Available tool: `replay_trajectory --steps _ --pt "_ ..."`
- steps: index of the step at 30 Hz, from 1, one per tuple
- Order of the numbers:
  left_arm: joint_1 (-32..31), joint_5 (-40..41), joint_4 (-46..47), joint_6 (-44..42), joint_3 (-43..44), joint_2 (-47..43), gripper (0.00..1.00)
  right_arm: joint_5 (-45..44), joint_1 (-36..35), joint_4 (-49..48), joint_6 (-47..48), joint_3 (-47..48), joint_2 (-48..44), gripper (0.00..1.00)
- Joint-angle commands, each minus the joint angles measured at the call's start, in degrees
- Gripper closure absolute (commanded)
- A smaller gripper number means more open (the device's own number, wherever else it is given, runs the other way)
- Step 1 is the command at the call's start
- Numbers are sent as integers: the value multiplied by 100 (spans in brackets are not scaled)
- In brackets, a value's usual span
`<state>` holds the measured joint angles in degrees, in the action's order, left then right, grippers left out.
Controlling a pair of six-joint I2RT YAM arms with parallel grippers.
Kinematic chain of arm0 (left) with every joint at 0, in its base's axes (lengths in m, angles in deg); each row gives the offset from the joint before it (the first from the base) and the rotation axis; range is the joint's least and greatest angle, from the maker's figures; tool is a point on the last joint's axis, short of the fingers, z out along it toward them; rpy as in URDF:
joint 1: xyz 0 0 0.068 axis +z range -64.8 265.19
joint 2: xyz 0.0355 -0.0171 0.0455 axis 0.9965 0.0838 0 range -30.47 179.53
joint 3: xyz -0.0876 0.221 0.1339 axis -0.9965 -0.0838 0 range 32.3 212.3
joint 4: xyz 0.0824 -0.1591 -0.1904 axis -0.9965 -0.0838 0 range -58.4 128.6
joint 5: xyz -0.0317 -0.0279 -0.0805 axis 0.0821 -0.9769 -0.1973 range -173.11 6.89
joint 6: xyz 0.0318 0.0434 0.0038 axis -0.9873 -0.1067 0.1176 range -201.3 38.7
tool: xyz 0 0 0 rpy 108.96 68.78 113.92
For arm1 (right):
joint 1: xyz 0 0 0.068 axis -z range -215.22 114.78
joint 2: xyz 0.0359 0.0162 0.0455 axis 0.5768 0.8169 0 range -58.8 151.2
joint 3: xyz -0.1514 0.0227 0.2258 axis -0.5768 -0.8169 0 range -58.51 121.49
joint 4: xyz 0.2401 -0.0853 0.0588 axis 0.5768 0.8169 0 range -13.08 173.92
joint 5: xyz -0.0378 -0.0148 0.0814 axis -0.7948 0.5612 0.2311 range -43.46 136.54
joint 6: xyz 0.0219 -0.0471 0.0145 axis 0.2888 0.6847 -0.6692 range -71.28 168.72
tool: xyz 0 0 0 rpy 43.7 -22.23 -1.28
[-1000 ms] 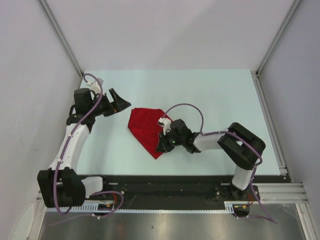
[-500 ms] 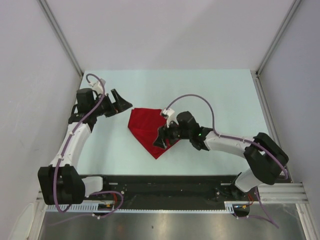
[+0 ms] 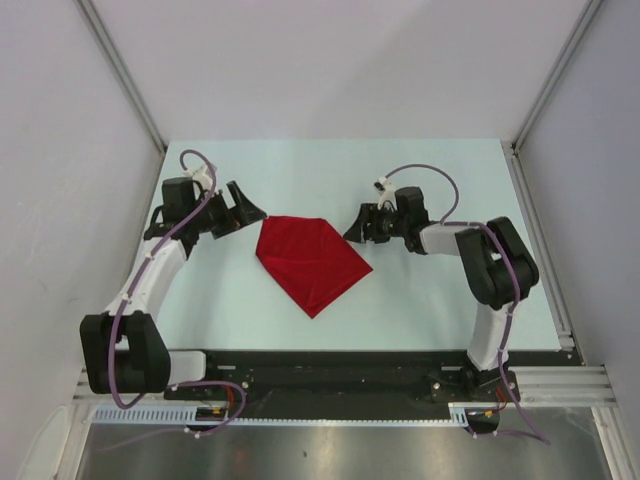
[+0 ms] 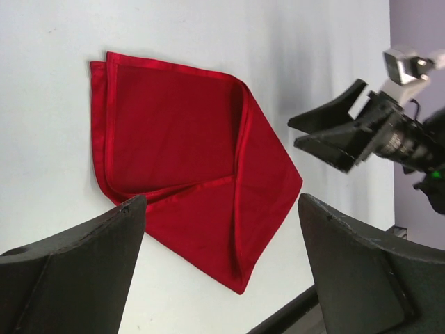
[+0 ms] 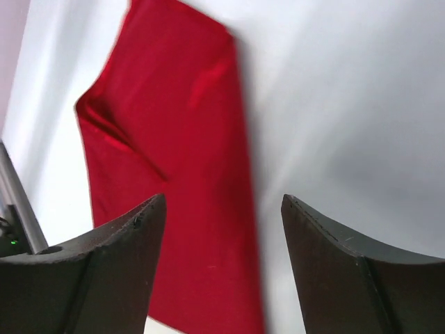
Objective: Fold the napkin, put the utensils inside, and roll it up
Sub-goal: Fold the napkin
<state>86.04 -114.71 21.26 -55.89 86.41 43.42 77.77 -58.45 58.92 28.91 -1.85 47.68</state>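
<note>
**Folded red napkin lying between two empty grippers**

At left, the left gripper point(image 3: 243, 203) hovers just beside the napkin's far-left corner, jaws spread wide, holding nothing. The napkin point(image 3: 308, 258) lies flat on the pale table point(image 3: 430, 300), left of centre, between the two arms. At right, the right gripper point(image 3: 358, 226) sits near the napkin's far-right edge but apart from it, jaws likewise spread and empty. No knife shows in any view, and it cannot be told whether one lies hidden under the folds.

Likely risks: rolling could begin with no knife inside. A pinch that catches only the top flap would pull the folds apart instead of rolling them.

The napkin is bright red and folded into a five-sided shape, its point aimed at the near edge. Overlapping flaps meet along a crease, hems showing.
</note>
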Motion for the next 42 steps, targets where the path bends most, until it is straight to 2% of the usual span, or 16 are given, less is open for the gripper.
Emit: replay_trajectory --steps 1,10,14,21,25,27,30,33,39,42 --pt "-40 48 47 -62 12 12 5 920 388 -635 -550 353 741 27" --pt "-40 -40 56 -45 21 73 5 1500 389 -1004 -1103 582 1411 35" --pt "-32 -57 65 -36 21 56 5 1475 257 -671 -1060 846 1674 49" --pt "-32 -75 65 -54 30 -15 5 1448 178 -398 -1069 1188 1903 61" --pt "-31 -92 73 -45 30 -32 5 1404 116 -257 -1051 1277 1973 75" --pt "-32 -128 73 -45 30 -32 5 1422 99 -266 -1077 1294 2017 78" --pt "-31 -119 82 -36 21 -41 5 1439 72 -353 -1173 1277 2009 98" --pt "-188 -110 108 -18 3 -50 5 1387 90 -634 -1411 1058 1895 100" --pt "-488 294 -6 -106 30 -76 5 88 257 -1504 -1946 -461 806 100" --pt "-970 557 -111 -168 65 -41 5 -1035 274 -1680 -2158 -1338 147 100"
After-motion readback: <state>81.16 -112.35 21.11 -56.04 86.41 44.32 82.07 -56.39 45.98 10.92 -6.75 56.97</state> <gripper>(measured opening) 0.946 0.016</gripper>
